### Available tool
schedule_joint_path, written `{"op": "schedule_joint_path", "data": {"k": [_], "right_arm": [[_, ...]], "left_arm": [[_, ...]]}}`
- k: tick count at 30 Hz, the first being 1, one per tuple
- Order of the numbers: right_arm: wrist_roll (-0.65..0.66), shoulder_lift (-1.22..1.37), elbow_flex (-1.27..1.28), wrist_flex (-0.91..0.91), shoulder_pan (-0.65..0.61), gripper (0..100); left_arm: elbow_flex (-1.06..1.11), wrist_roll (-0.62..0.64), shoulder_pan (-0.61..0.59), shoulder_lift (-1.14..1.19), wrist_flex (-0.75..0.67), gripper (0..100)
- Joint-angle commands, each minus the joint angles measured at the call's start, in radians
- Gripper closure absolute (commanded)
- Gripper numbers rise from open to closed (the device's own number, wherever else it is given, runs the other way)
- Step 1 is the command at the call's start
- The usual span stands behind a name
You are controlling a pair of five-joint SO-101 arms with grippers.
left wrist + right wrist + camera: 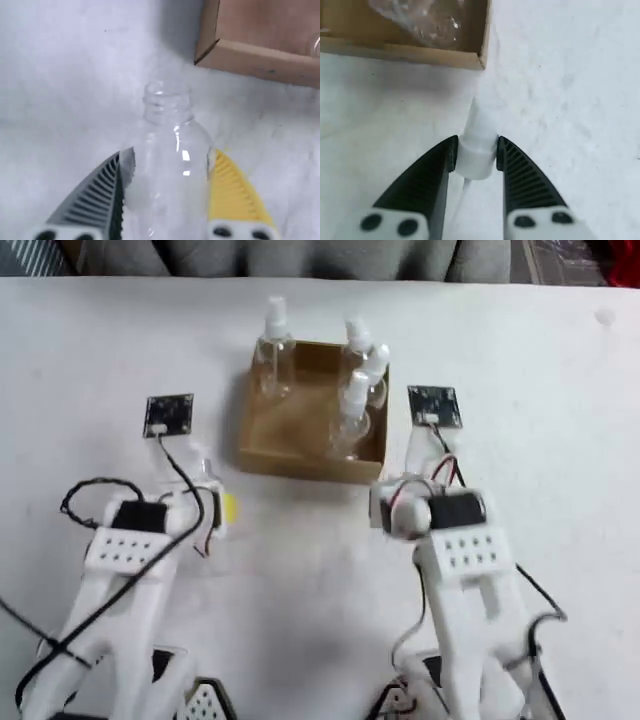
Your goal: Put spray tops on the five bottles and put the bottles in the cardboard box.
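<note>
In the lower left of the high view, the left arm (120, 580) rose from the bottom edge. Its claw, the left claw (210, 502), sat left of centre, below the box's lower left corner. The left wrist view showed that claw (170, 157) clenched on a clear bottle (170, 170), with a grey finger (107, 185) against one side and a yellow finger (227, 187) against the other. The bottle's neck (167, 97) was open, with no top on it, and pointed toward a corner of the box (250, 55).

In the lower right, the right arm (470, 580) stood likewise, and the right claw (385, 505) lay just below the box's lower right corner. From its wrist, the right claw (476, 145) gripped a white spray top (476, 155) between two black fingers (432, 175), its tube hanging down between them over the white table (570, 75).

Farther up, at top centre, the cardboard box (290, 455) rested on the table (560, 360). Capped bottles (355, 405) stood inside along its right side, and another (275, 340) stood at its upper left corner.
</note>
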Motion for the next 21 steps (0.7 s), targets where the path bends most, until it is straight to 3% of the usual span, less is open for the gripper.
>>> {"op": "schedule_joint_path", "data": {"k": [1, 11, 21], "right_arm": [[0.009, -0.151, 0.037, -0.101, -0.056, 98.1], [0.002, -0.36, 0.068, -0.311, -0.194, 98.1], [0.008, -0.596, 0.184, -0.443, -0.305, 98.2]], "left_arm": [[-0.006, -0.006, -0.012, -0.107, -0.028, 98], [0.014, 0.0, -0.012, -0.294, -0.078, 98], [0.311, -0.005, -0.008, -0.691, -0.267, 98]]}}
